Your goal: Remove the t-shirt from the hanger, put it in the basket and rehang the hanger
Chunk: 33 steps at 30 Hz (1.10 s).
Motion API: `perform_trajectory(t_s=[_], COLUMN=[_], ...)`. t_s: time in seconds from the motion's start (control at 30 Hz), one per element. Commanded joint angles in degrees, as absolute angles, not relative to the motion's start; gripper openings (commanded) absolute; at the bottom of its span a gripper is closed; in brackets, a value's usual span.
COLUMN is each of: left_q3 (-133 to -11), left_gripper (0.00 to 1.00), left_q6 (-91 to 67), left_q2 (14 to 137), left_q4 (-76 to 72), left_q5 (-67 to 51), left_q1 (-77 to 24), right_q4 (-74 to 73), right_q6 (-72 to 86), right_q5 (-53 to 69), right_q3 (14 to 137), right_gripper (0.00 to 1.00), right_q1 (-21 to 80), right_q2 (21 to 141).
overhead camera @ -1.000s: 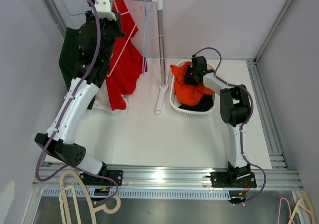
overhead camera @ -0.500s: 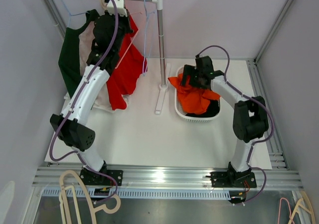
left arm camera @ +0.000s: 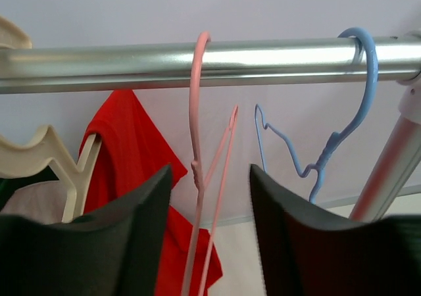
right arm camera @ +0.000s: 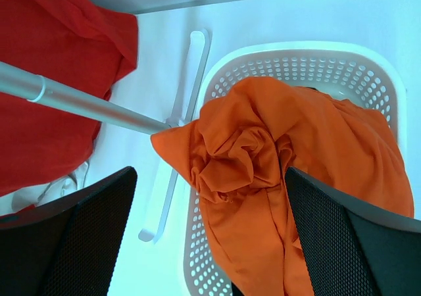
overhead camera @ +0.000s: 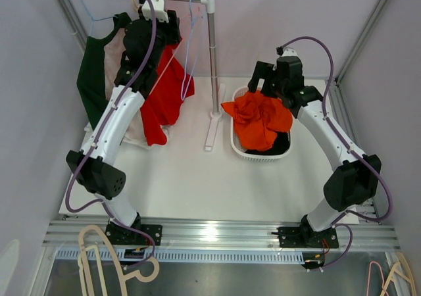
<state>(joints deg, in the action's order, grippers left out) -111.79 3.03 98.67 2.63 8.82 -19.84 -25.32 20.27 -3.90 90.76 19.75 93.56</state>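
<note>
Nearest to you, in front of the silver metal clothes rail (left arm camera: 99, 62) and to the right of its post, the white perforated plastic basket (overhead camera: 253, 156) stands on the white worktop (overhead camera: 184, 177). The crumpled orange t-shirt (overhead camera: 260, 118) lies in it, with one corner hanging over the basket rim on the side towards the rail's post.

A second ago the right pincer (right arm camera: 207, 174) was down in that basket and clenched on the shirt. Now it has lifted clear and is released, its fingers wide apart above the cloth and touching nothing. You can take this shirt as delivered.

Farther away, at the rail itself, the left pincer (left arm camera: 210, 177) was clenched a moment ago. It has now let go, and its fingers stand apart on either side of the thin pink wire hanger (left arm camera: 195, 112). That hanger hangs bare from the rail by its own hook. Just to the right on the same rail hangs a thin blue wire hanger (left arm camera: 360, 115), also bare.

So, in my judgement, one removal is complete: shirt in the basket, hanger back on the rail, both arms free.

On the left part of the rail, a red garment (left arm camera: 125, 151) hangs beside a cream hanger (left arm camera: 59, 164), so more work may remain.

No brand, label or writing can be read anywhere.
</note>
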Motion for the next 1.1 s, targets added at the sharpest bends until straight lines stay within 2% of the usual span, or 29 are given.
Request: perform_trajectory(t_s=[0.0, 0.07, 0.17, 0.37, 0.53, 0.63, 0.8, 1.07], left_q3=[-113.2, -113.1, -113.4, -113.1, -113.6, -117.9, -122.7, -117.3], left_gripper=[0.58, 0.68, 0.76, 0.89, 0.9, 0.9, 0.85, 0.85], left_q6=[2.5, 2.5, 1.8, 1.0, -5.4, -8.8, -5.7, -3.3], left_q2=[94.8, 93.7, 90.8, 82.7, 82.8, 86.4, 92.2, 94.2], left_q4=[1.9, 2.3, 3.4, 6.3, 11.2, 16.9, 19.3, 13.5], left_q5=[7.9, 8.2, 8.4, 7.4, 3.5, -1.5, -4.3, -6.1], left_q1=[-19.4, -19.4, -19.4, -18.7, -10.6, -6.3, -5.7, -5.7], right_q4=[-25.8, -25.8, -25.3, -28.6, -28.3, -28.7, -29.5, -29.9], right_q6=[19.4, 19.3, 19.1, 18.2, 18.5, 18.5, 17.8, 17.6], right_q5=[-4.6, -4.1, -2.6, -2.4, -1.1, -0.6, -0.7, 1.1], right_q3=[90.1, 89.3, 87.9, 87.5, 84.5, 83.8, 83.7, 83.4], right_gripper=[1.0, 0.99, 0.99, 1.0, 0.99, 0.99, 0.99, 0.99], right_q1=[19.5, 19.3, 19.4, 19.6, 20.2, 20.2, 20.1, 19.9], right_q2=[90.5, 89.6, 88.0, 86.3, 83.4, 82.0, 80.3, 79.5])
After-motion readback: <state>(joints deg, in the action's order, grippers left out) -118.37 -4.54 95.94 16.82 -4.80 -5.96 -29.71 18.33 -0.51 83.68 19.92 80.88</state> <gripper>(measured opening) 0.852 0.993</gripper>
